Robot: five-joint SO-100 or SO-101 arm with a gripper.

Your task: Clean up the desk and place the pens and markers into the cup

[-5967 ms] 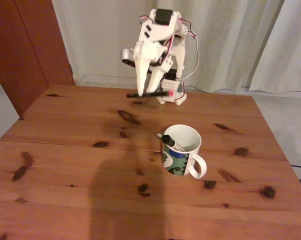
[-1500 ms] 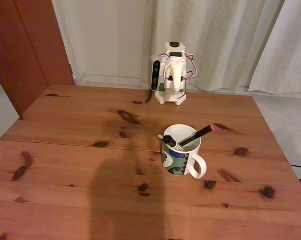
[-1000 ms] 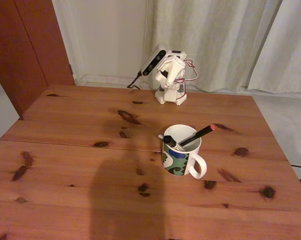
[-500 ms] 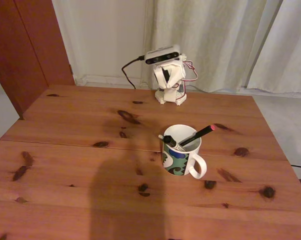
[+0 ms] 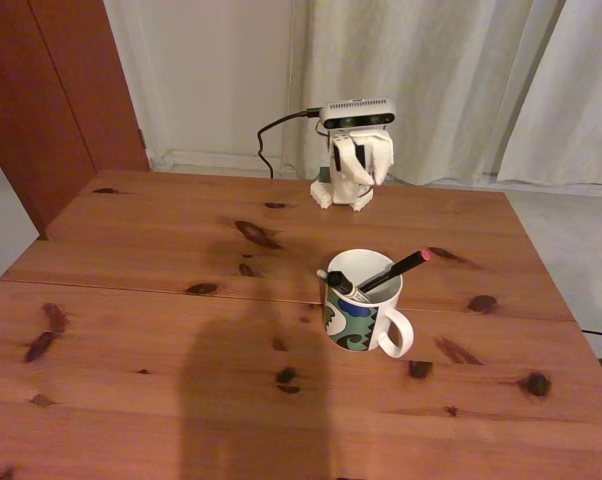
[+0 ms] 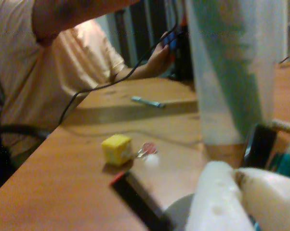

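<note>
In the fixed view, the white arm is sitting folded over its base at the far edge of the reddish-brown knotted pine counter (image 5: 131, 330), with the jaws (image 5: 369, 168) tucked in against the arm and holding nothing that can be made out; whether they are wide or narrow cannot be told. A grey bar-shaped camera (image 5: 357, 113) is lying level on top of the arm, with a black cable (image 5: 273, 135) looping away to the picture's left of it. Well in front of the jaws, nearer the viewer, the white ceramic cup with a blue-and-green swirling band and a handle (image 5: 362, 303) is standing upright on the counter. A thin black pen with a red tip (image 5: 397, 270) is leaning out of the cup toward the picture's right, and a white-barrelled marker with a black end (image 5: 338, 283) is resting inside against the rim at the picture's left. In the wrist view, blurred white jaws (image 6: 234, 202) are showing at the lower right, their opening again unclear. Beyond them, on the same wooden counter, a small yellow cube (image 6: 116, 149) is sitting past the red-tipped black pen in the cup, a teal pen (image 6: 148, 101) is lying farther back, and a person in a pale shirt (image 6: 63, 72) is sitting behind it.
</note>
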